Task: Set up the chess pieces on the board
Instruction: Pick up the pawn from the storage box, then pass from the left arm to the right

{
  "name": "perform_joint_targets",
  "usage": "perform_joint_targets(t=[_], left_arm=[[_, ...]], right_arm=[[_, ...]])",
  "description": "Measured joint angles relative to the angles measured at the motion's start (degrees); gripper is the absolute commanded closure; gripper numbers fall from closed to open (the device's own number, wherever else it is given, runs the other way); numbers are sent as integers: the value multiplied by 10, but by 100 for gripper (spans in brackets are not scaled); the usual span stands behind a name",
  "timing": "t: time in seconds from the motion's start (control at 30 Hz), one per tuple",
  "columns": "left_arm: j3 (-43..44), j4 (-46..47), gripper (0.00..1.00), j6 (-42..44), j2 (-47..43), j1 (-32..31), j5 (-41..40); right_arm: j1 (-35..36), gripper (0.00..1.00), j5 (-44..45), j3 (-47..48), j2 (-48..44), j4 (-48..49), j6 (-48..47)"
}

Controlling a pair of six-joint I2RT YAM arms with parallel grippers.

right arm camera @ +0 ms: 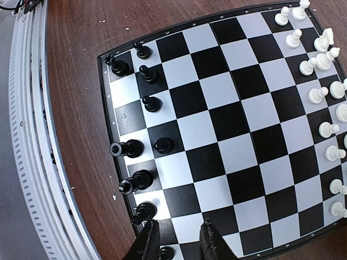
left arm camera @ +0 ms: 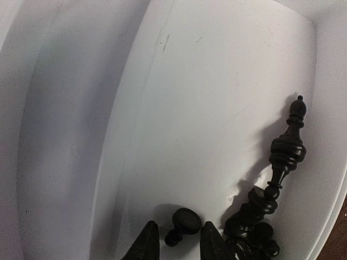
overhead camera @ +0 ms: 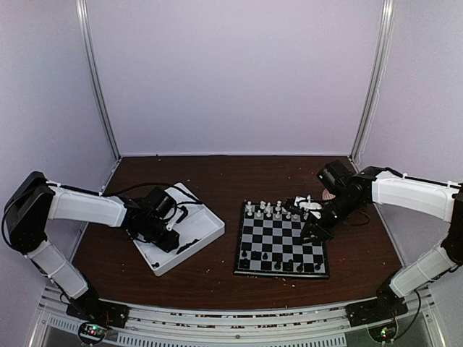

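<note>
Fingertips of the left hand [left arm camera: 179, 238] stand a narrow way apart with nothing clamped. They straddle a black pawn [left arm camera: 184, 223] that appears to lie on its side on the floor of the white tray [left arm camera: 81, 135]. Just beside it, toward the tray's corner, lies a small heap of other black chess pieces [left arm camera: 255, 227], and a taller turned piece [left arm camera: 287, 149] stretches out beyond them. Such pieces look to be light, hard and smooth plastic, apt to roll or squirt from a pinch. The safest hold is probably across the narrow stem just above the round base, closed gently and square to the piece. The left arm reaches in from its base, elbow bent, with the wrist pitched down so the hand sits low inside the tray. Across the tabletop [right arm camera: 76, 81], the right hand [right arm camera: 178, 233] hangs above the board [right arm camera: 227, 119] near its right edge, fingers pointing down. Its jaws are narrowly parted and nothing shows between them. Below it, black pieces [right arm camera: 133, 181] stand along the board's near edge, all of them upright, with several squares there not yet filled. The white pieces [right arm camera: 325, 130] line the far side. The board lies close beside the tray.
</note>
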Motion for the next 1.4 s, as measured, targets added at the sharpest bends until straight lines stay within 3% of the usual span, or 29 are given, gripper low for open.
perform_joint_targets(t=[0.4,0.77,1.07,1.4], left_arm=[[18,-2,95,17,17,0,8],[8,-6,97,36,-10,-10,17],[-9,10,96,61,-99,-13,28],[-26,37,96,66,-134,-15,42]], right_arm=[[0,74,-2,0,0,0,0],[0,73,-20,21,17,-11,9],[47,72,-137,249,203,-44,83],[141,66,-202,527,413,6,284]])
